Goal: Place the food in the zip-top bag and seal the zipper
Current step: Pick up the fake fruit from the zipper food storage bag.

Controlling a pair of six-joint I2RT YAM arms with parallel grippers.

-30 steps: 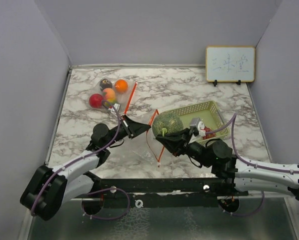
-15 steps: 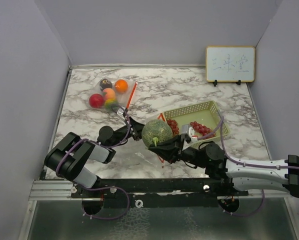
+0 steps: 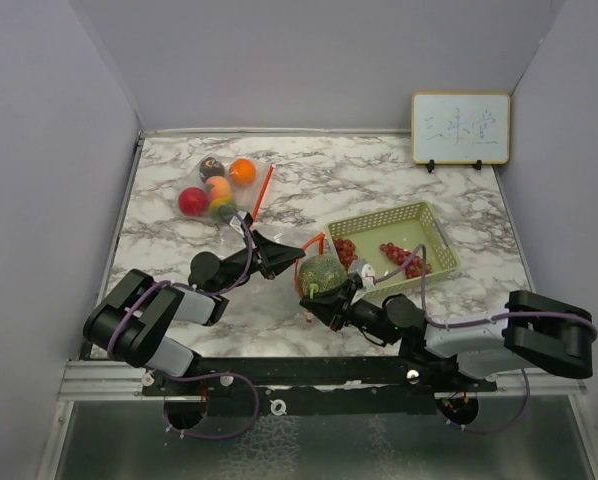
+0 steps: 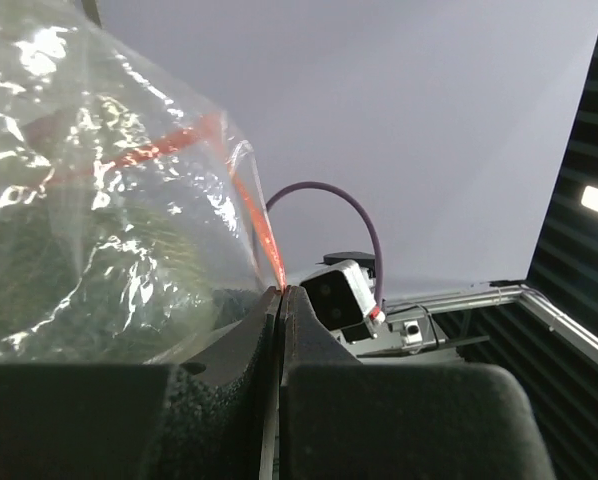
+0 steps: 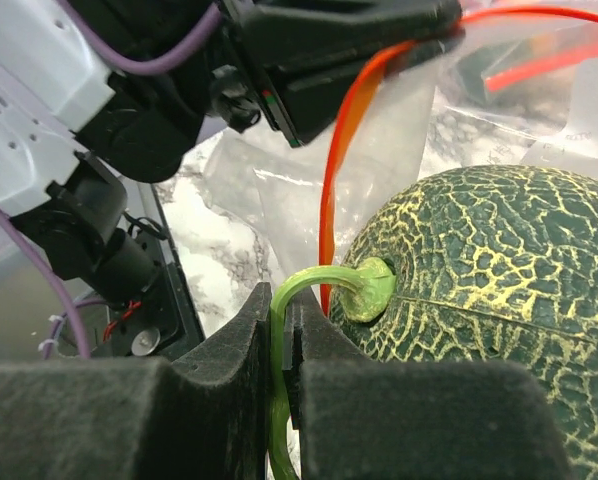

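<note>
The green netted melon (image 3: pixel 323 273) hangs by its stem (image 5: pixel 314 283) from my right gripper (image 3: pixel 311 298), which is shut on the stem (image 5: pixel 279 300). It sits at the mouth of a clear zip-top bag (image 4: pixel 109 200) with a red zipper (image 5: pixel 335 170). My left gripper (image 3: pixel 291 260) is shut on the bag's zipper edge (image 4: pixel 281 292) and holds it up. The melon shows dimly through the plastic in the left wrist view. Red grapes (image 3: pixel 403 257) lie in the pale green basket (image 3: pixel 431 220). The apple (image 3: pixel 191 201), orange (image 3: pixel 242 171), dark purple fruit (image 3: pixel 211 167) and peach fruit (image 3: pixel 218 187) lie in a second clear bag at the back left.
A small whiteboard (image 3: pixel 460 128) stands against the back right wall. Grey walls enclose the marble table (image 3: pixel 379 180) on three sides. The black base rail (image 3: pixel 309 370) runs along the near edge.
My right gripper has carried the melon left from the basket to the bag's mouth. My left arm folded back and kept the bag's edge raised.
</note>
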